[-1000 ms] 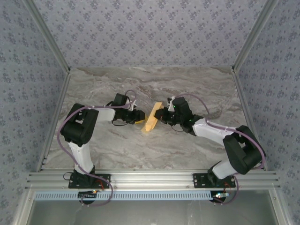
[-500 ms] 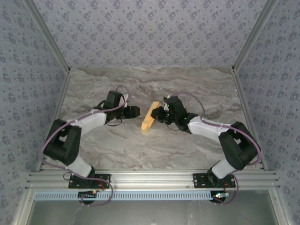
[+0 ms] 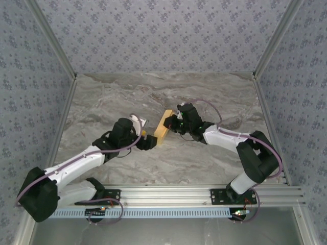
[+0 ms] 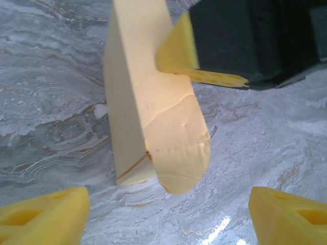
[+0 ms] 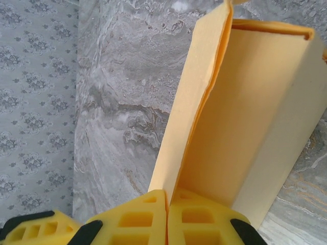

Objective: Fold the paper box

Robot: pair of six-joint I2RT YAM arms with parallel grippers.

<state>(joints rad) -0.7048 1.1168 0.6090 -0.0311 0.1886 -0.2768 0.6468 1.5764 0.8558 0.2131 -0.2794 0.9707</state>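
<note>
Paper box [image 3: 163,128] stands pinched in my right gripper [image 5: 167,204]; my left gripper [image 4: 163,217], fingers spread, could crumple it by shoving.

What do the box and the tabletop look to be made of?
The box looks like thin matte yellow-orange card, with creased folds, thin layered edges and small dents. The tabletop looks like grey marble or a marble-print laminate, with swirling veins and a glossy glare spot. I cannot tell which of the two it is.
</note>
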